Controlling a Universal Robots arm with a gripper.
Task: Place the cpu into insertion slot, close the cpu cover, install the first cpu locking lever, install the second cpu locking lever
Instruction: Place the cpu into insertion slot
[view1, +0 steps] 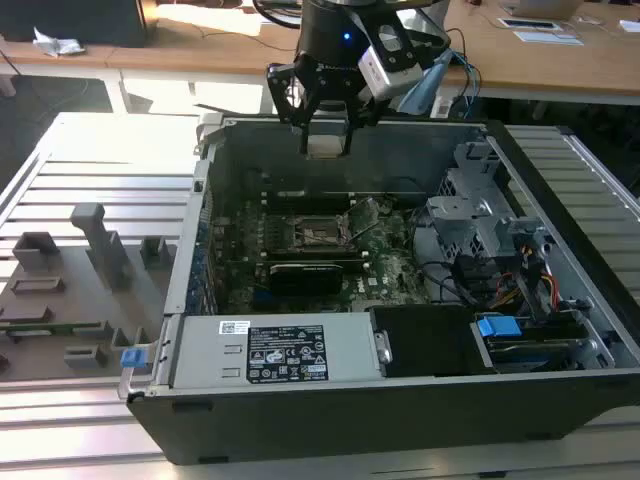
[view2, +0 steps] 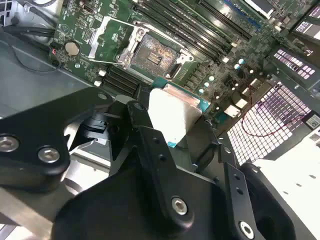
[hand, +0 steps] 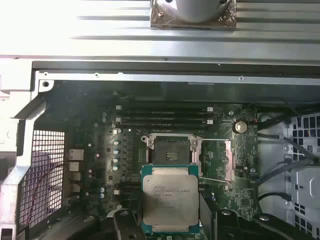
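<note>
Aloft, fingers (view2: 145, 125) pinch the cpu (hand: 170, 197) over the case (view1: 300, 420) on a slatted table (view1: 90, 160), desks (view1: 560, 70) behind.

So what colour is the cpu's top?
The cpu top is silver-grey, edged green; best in the first wrist view.

Wrist (view1: 335, 40) vertical, gripper (view1: 326, 143) pointing straight down, fingers (hand: 206, 212) clamped on cpu (hand: 169, 204) edges.

The cpu (hand: 169, 200) has a smooth, matt silver-grey metal top.
</note>
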